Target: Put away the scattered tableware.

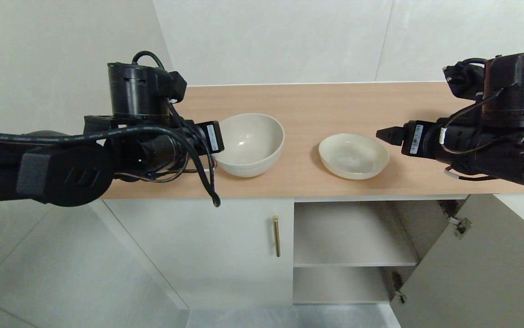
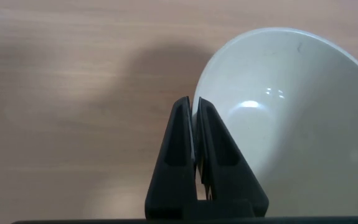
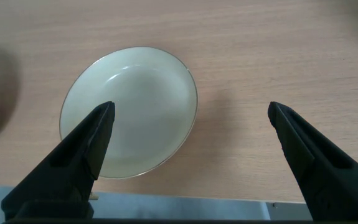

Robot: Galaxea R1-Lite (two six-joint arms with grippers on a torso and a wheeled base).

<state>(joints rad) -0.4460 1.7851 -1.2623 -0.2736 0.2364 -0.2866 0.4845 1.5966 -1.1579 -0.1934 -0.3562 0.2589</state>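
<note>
Starting pickup: right gripper (image 3: pixel 190 106) spread beside shallow dish (image 3: pixel 129 112), left gripper (image 2: pixel 194 102) pressed together at rim of deep bowl (image 2: pixel 291 112). Next: grip rims, shelve in open cabinet (image 1: pixel 348 237).

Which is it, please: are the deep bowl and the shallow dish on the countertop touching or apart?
Apart. The head view shows a plain strip of bare wooden countertop between the deep bowl and the shallow dish.

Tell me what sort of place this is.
Probably a kitchen: a wooden countertop carries a deep bowl and a shallow dish, a white cabinet stands beneath with one door open on shelves, and pale wall tiles run behind.
</note>
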